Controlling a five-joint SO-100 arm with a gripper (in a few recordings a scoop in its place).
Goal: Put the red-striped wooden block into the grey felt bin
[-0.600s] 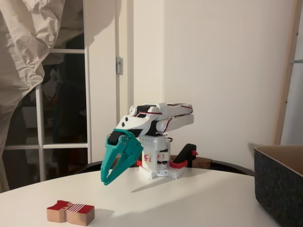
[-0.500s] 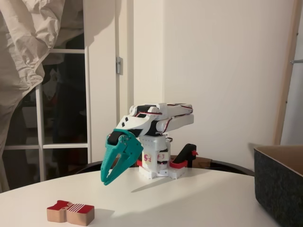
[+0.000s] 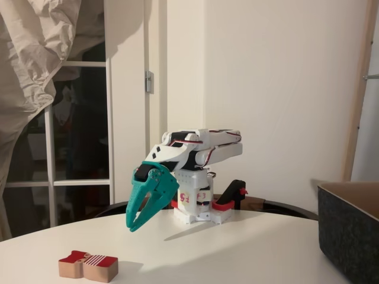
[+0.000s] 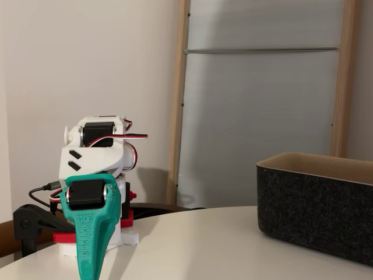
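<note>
Wooden, red-striped block (image 3: 88, 265) lies untouched on the table (image 3: 237, 248), well apart from the felt bin (image 3: 349, 228); gripper (image 3: 135, 223) hangs empty, fingers slightly apart (everything remains undone).

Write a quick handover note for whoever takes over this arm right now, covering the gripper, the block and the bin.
Gripper: teal, two-finger, slightly open, empty, pointing down above the white round table, arm folded over its base.
Small light-brown wooden block with a red-striped top: lies on the table, left of and nearer the camera than the gripper, untouched.
Large dark grey felt bin: stands at the table's right side.
Done: nothing.
Left: reach, grasp, carry, drop in bin.
</note>
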